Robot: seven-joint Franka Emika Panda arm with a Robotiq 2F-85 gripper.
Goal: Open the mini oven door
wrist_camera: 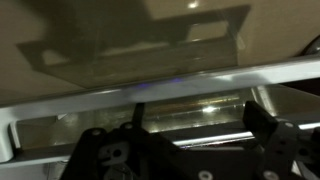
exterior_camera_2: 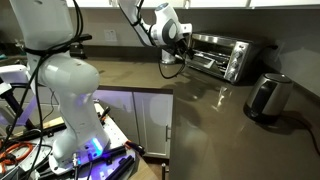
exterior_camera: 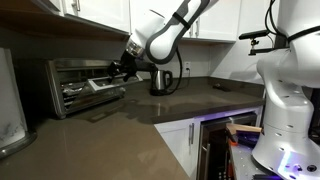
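Note:
The mini oven (exterior_camera: 70,85) is a silver box at the back of the counter, seen in both exterior views (exterior_camera_2: 232,52). Its glass door (exterior_camera: 100,86) is swung out and down from the top, with the wire racks visible behind it (exterior_camera_2: 200,62). My gripper (exterior_camera: 124,66) is at the door's free edge (exterior_camera_2: 179,45). In the wrist view the fingers (wrist_camera: 200,125) stand wide apart and open. The bright metal handle bar (wrist_camera: 200,80) and the glass panel (wrist_camera: 190,115) run across just beyond them. I cannot tell whether the fingers touch the door.
A steel kettle (exterior_camera: 160,80) stands on the counter past the knob end of the oven, also visible in an exterior view (exterior_camera_2: 268,96). The brown countertop (exterior_camera: 120,135) stretches out in front. My own white base (exterior_camera_2: 65,90) and a dark under-counter appliance (exterior_camera: 215,150) are off the counter edge.

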